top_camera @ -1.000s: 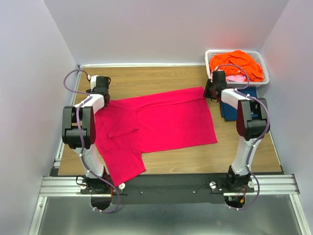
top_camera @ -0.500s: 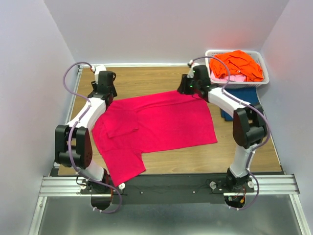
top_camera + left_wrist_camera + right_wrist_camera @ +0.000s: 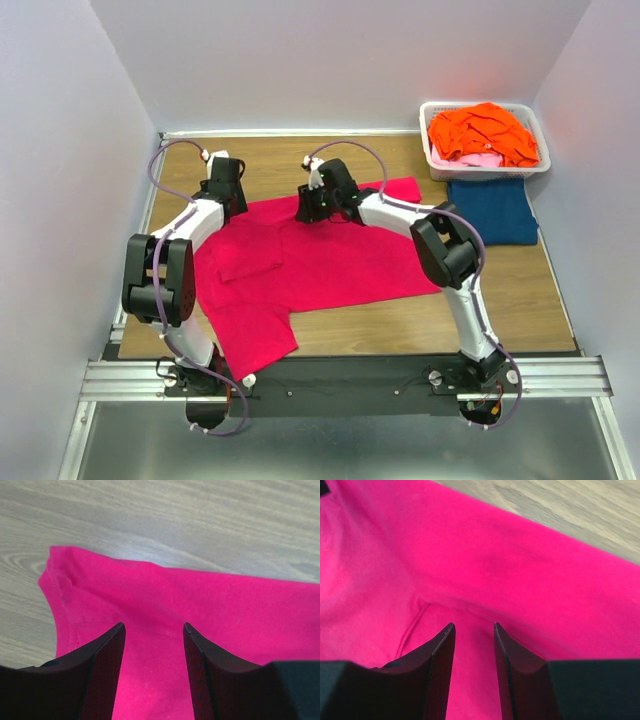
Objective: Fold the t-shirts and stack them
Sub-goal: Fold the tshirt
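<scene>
Top external view: soft magenta t-shirt (image 3: 330, 255) lies spread flat on the wooden tabletop (image 3: 270, 160), left of the white plastic basket (image 3: 432, 160). Left end effector (image 3: 225, 190) and right end effector (image 3: 312, 205) hover open over its edge, holding nothing. Thin limp knit may slip or bunch if pinched shallowly.

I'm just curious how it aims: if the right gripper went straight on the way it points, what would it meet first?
Probably the bright magenta-pink cloth t-shirt, spread just ahead of the right gripper, fingers parted; how near is unclear.
</scene>
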Available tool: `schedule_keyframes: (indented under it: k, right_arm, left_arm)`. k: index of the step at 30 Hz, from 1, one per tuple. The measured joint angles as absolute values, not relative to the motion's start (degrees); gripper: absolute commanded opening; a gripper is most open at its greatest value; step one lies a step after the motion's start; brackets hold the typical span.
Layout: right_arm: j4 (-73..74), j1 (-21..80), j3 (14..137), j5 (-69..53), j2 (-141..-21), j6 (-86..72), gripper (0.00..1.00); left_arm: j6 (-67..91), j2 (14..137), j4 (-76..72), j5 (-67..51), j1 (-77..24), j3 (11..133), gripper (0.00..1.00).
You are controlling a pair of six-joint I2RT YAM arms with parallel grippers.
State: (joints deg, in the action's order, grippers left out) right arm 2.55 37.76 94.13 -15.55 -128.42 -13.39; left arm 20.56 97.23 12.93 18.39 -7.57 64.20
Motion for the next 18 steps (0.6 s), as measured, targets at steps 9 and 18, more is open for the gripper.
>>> schedule_keyframes:
  k: [9,18]
  right_arm:
    - [2.1,38.9,98.4,-15.6,-132.3,-12.4,0.42]
    - [1.4,36.8,96.5,-9.3,-131.3,-12.7,0.41]
  left_arm:
    - [20.0,99.9,12.8,17.3,-7.6,63.9,0.58]
    - [19.9,101.5,12.5,17.0,-5.8,63.9,0.58]
